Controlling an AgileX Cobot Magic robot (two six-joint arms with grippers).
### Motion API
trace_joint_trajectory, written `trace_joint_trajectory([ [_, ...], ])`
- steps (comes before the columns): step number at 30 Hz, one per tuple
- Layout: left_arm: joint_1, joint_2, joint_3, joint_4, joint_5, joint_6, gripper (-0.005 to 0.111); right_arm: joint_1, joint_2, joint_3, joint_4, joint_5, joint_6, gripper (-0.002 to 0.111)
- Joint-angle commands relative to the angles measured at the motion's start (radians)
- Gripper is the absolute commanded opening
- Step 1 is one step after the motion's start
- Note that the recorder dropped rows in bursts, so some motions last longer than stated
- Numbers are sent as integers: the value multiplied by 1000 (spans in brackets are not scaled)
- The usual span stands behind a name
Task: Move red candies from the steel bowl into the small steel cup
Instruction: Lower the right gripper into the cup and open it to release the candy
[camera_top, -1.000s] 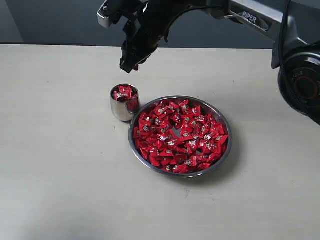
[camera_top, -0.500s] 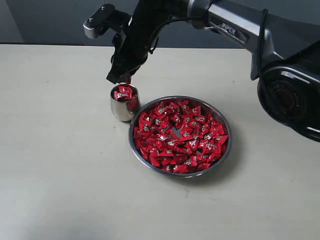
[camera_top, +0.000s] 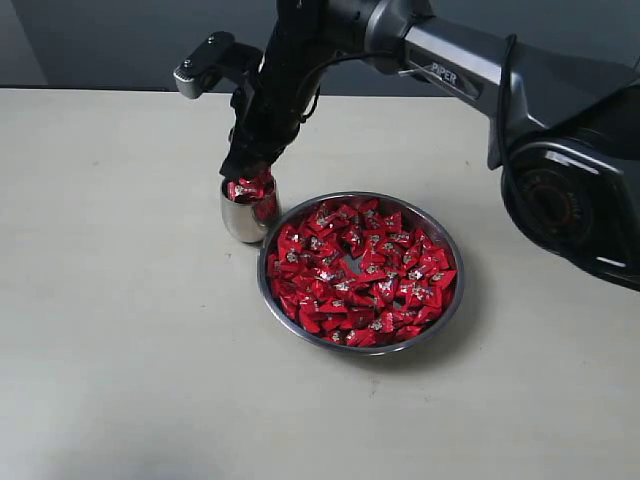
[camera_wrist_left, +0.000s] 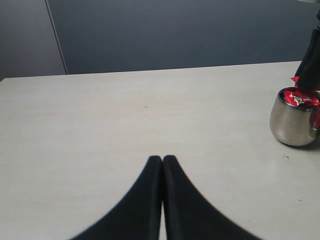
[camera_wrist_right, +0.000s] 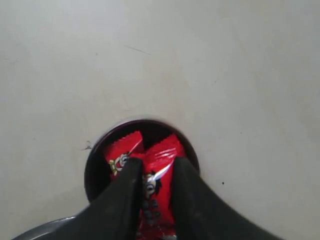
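Only wrist-side: candy (camera_wrist_right: 158, 192) in end effector (camera_wrist_right: 156, 165)

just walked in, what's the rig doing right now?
The right gripper has one red candy pinched between its jaws, right over the mouth of the small steel cup, which already has a few candies in it. The steel bowl next to the cup is full of red candies. The left gripper is shut, holds nothing and sits over the table, off to the side of the cup.
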Motion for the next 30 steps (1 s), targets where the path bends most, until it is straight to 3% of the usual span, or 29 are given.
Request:
trace_joint_trajectory([
  [1,-8,-4,4,1,-2,-3,0,-4,-1,-5,-4,-1,3,-1],
  [25,-8,-4,4,1,-2,-3,0,-4,-1,-5,36,-1,-31,-1],
  [28,-8,-4,4,1,-2,-3,0,-4,-1,-5,36,1,-31,8],
  [30,-8,-4,4,1,-2,-3,0,-4,-1,-5,36,1,-31,22],
])
